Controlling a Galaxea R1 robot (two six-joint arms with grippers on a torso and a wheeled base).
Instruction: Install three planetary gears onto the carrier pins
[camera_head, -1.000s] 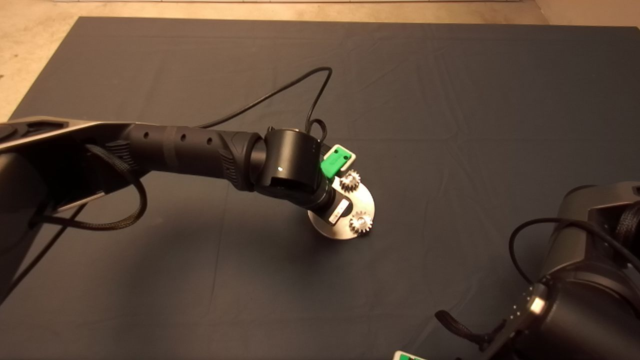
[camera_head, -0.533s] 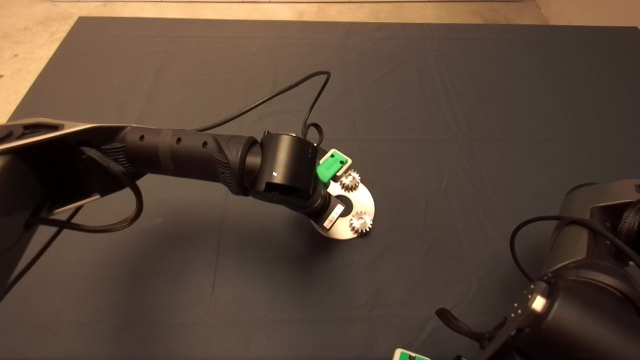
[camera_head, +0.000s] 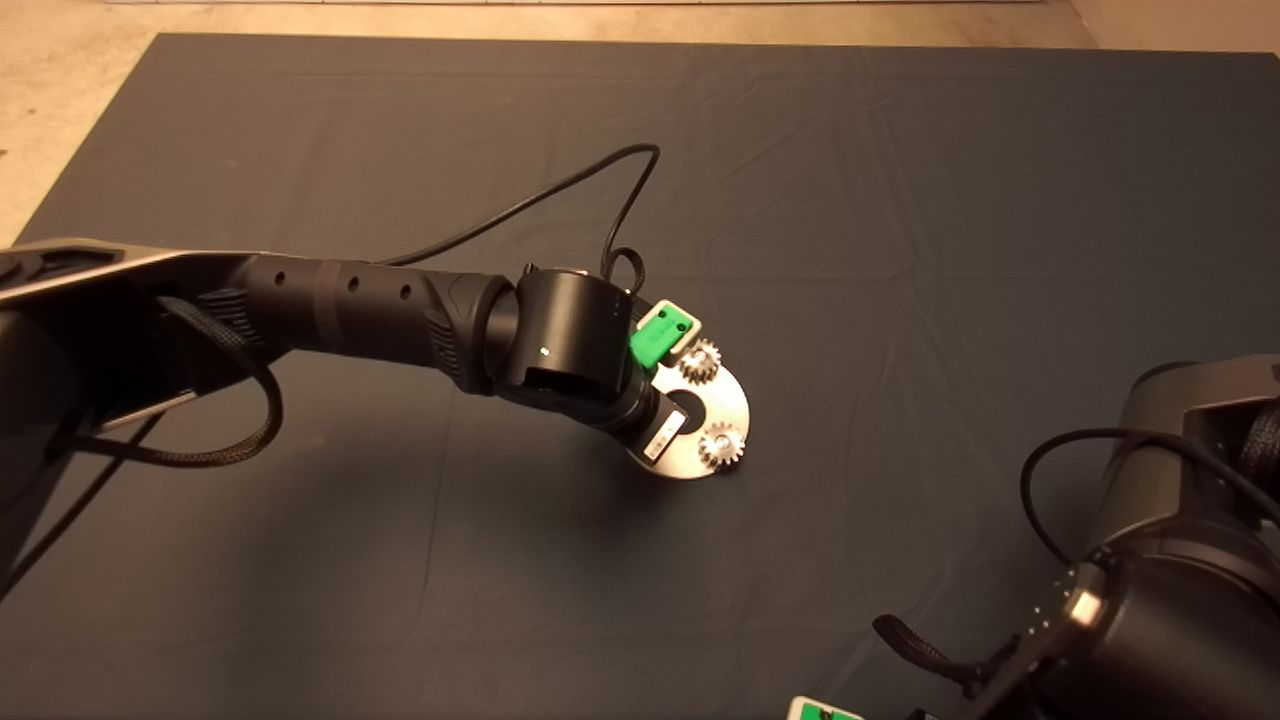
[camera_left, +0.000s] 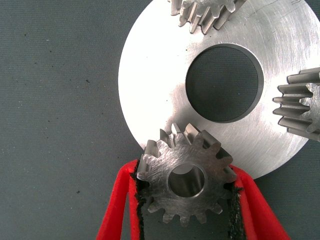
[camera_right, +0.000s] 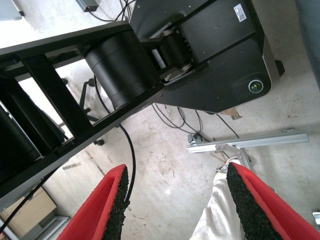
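Observation:
A shiny round disc (camera_left: 160, 95) with a large centre hole lies on the dark mat (camera_head: 900, 250). Two planetary gears sit on it, one (camera_left: 204, 14) at its far side and one (camera_left: 300, 111) at its edge; in the head view they are the gear (camera_head: 701, 360) and the gear (camera_head: 722, 443). My left gripper (camera_left: 186, 170) is shut on a third gear (camera_left: 186, 181), held flat over the disc's rim. The carrier pins are hidden under the gears. In the head view the left wrist (camera_head: 575, 345) covers the held gear. My right gripper (camera_right: 176, 169) is parked, open and empty.
A black cable (camera_head: 560, 190) loops from the left wrist over the mat. The right arm's body (camera_head: 1180, 560) fills the lower right corner. In the right wrist view I see the floor, the robot's base (camera_right: 210, 55) and a person's leg (camera_right: 215, 215).
The left wrist has shifted a little to the left, uncovering more of the disc's centre hole. The gear stays in its grip. The right arm has barely moved.

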